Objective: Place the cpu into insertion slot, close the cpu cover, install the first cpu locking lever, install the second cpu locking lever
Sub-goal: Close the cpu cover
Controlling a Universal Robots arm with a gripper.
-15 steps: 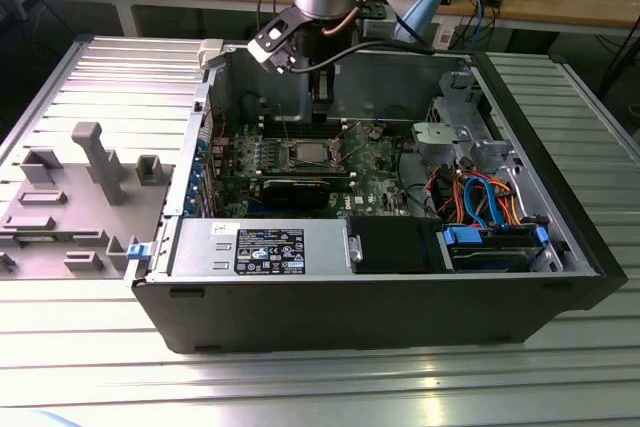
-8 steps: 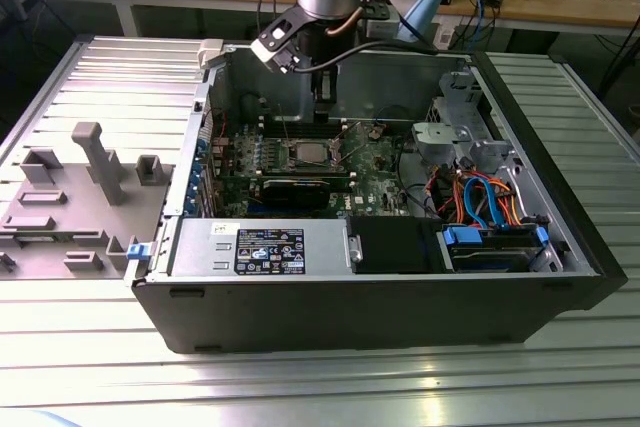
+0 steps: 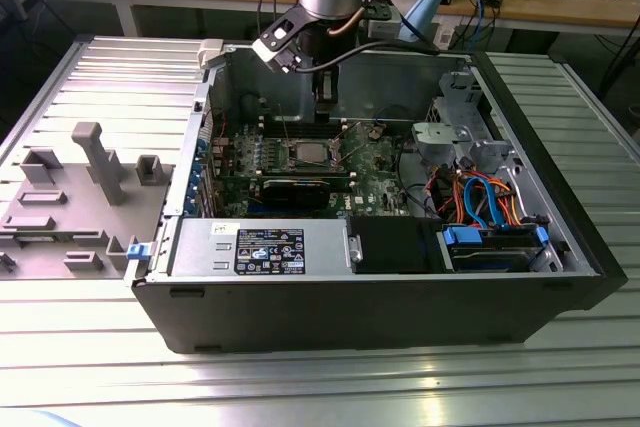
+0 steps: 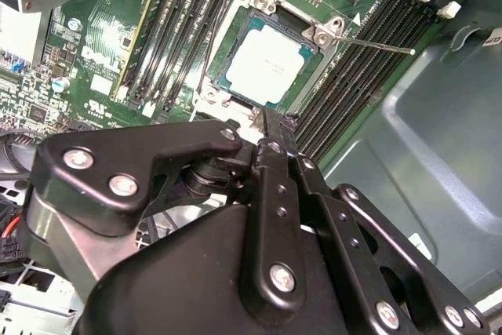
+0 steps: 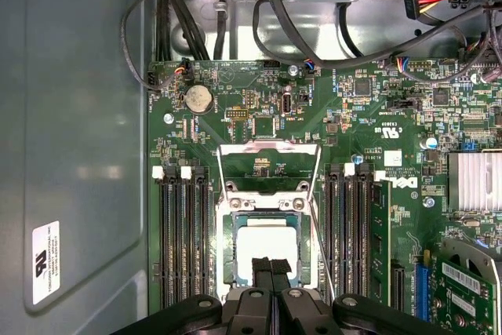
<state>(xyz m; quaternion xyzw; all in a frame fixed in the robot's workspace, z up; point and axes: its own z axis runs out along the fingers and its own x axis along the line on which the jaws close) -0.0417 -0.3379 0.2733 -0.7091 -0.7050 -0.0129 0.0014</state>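
The black gripper [image 5: 271,271] hangs over the green board, fingertips pressed together, holding nothing. Right under them the small silver-grey square cpu [image 5: 267,242] lies in the silver-rimmed insertion slot [image 5: 230,241]. The hinged metal-frame cpu cover [image 5: 269,147] is flipped open beside it.

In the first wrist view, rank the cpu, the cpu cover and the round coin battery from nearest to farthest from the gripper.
1. cpu, directly under the gripper.
2. cpu cover, swung open past the cpu.
3. coin battery, near a corner of the circuit board.
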